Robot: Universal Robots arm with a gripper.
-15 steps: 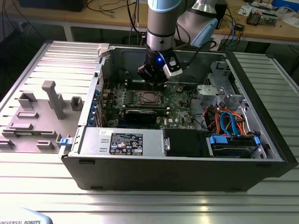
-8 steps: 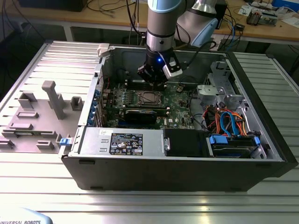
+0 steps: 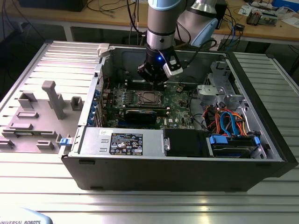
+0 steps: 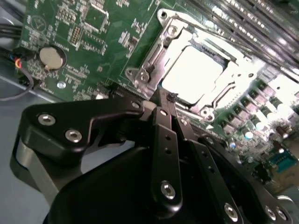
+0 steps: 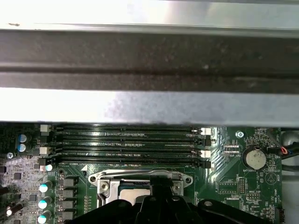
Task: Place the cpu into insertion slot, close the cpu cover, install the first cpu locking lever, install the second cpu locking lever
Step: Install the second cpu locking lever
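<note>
Inside the open computer case [image 3: 261, 154], one cpu [image 4: 191, 74] sits in the socket under the closed cpu cover [image 4: 154, 58], just beyond the gripper [image 4: 163, 100], whose fingers are pinched together, holding nothing.

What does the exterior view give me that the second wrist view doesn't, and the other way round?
Exterior view alone: the whole open computer case, the arm's tool hanging just over the socket, the long black card in front of it, and the drive cables toward that view's right.

Second wrist view alone: a close look at the socket, with the cpu cover lying down around the cpu, and a coin battery on the board.

Shared: the cpu seated in its socket, and the tool close beside it.
</note>
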